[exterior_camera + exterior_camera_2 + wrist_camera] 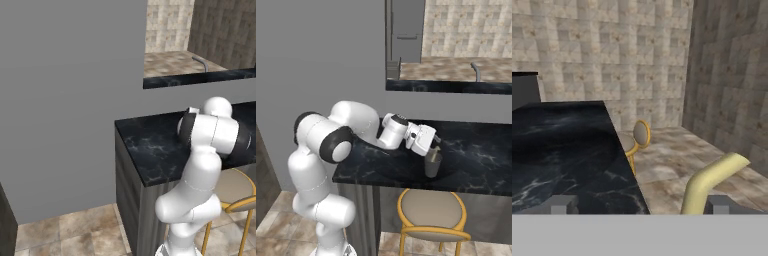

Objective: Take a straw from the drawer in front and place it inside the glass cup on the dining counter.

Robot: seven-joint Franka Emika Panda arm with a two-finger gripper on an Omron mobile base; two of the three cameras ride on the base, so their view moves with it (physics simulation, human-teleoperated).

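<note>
arm: 1, white, rising at lower left of the right base view and reaching right across the tabletop (pixel 476 150), the black marbled slab at mid frame.
hand (pixel 432 146): just above the cup, centre-right of the right base view; in the hand view its 2 fingertips (pixel 561 204) sit far apart at the bottom corners, so it is wide open and clamps nothing.
straw (pixel 708 182): 1, pale yellow with a bent top, lower right of the hand view beside the right-hand fingertip; whether it touches that tip I cannot tell.
straw axis: roughly upright, across the way the hand points, the bent end leaning to the right of that frame.
cup (pixel 433 164): 1 grey glass, upright on the tabletop, directly below the hand in the right base view; the straw's lower end is hidden, so I judge rather than see that it goes down into the cup.
key relation: cup and straw lie under the hand.
stools: 1 yellow-framed stool (pixel 431 212) under the tabletop edge at bottom centre of the right base view.
task: close to done, by my reading.
</note>
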